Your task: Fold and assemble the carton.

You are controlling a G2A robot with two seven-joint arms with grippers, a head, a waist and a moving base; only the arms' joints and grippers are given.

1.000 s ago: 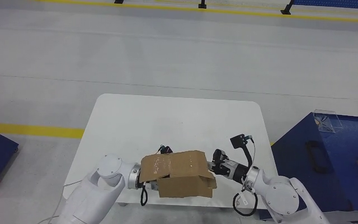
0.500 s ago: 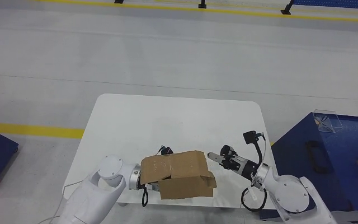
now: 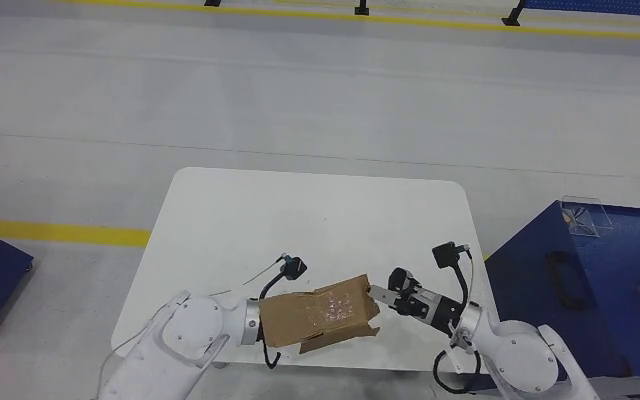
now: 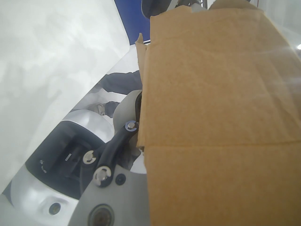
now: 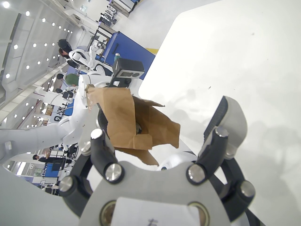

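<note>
With a blue cabinet (image 3: 570, 275) off the tabletop's (image 3: 300, 215) right edge, your left gripper (image 4: 135, 109) clamps the carton's (image 3: 318, 315) left end at the near edge, your right gripper's (image 3: 383, 294) jaws wide open beside its right flap.

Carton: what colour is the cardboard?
Tan-brown, the plain matte cardboard carton. It shows best in the left wrist view.

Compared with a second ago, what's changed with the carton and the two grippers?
The right gripper, open, backed away from the carton, then came back up to its right edge. The carton, held by the left gripper, has been turned and tipped, so it looks flatter from above. It remains over the white table's near edge.
</note>
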